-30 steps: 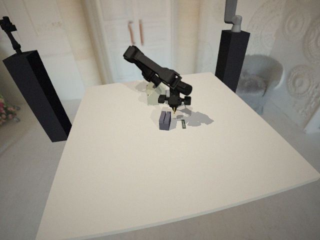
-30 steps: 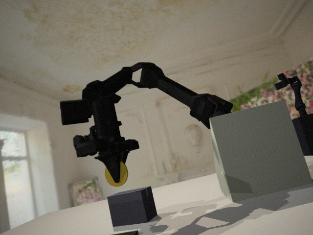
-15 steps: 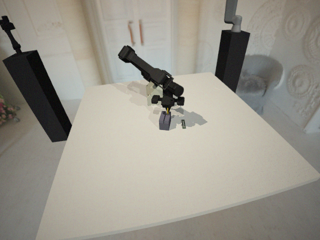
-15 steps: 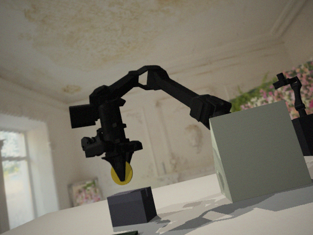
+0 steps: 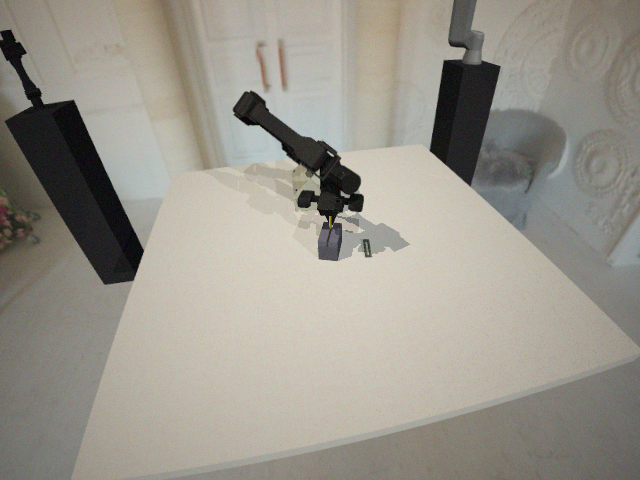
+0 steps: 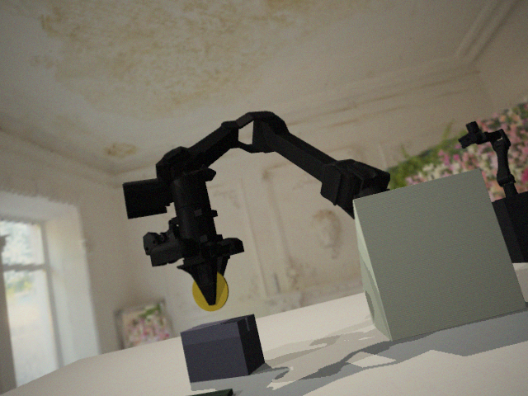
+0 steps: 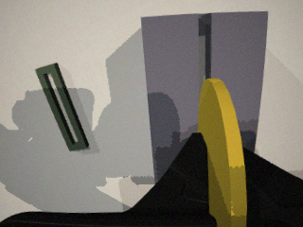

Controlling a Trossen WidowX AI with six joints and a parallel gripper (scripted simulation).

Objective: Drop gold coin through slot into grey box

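Note:
My gripper (image 5: 329, 219) (image 6: 210, 301) is shut on the gold coin (image 5: 330, 223) (image 6: 221, 293) (image 7: 219, 123). The coin stands upright, edge down, above the grey box, with a gap between them in the exterior view. The box (image 5: 329, 250) (image 6: 215, 351) (image 7: 175, 57) is closed, and its lid has a narrow dark slot (image 7: 208, 52). In the wrist view the coin's edge overlaps the near part of the slot and leans a little to its line. The near end of the slot is hidden behind coin and fingers. The dark-green holder (image 5: 364, 249) (image 6: 217, 393) (image 7: 62, 108) is empty beside the box.
A pale green block (image 5: 299, 188) (image 6: 439, 260) stands at the back by the arm's base on the white table (image 5: 310, 361). Two black pedestals (image 5: 67, 196) (image 5: 462, 113) with other arms stand beyond the table's edges. The arm's shadow falls over box and holder area.

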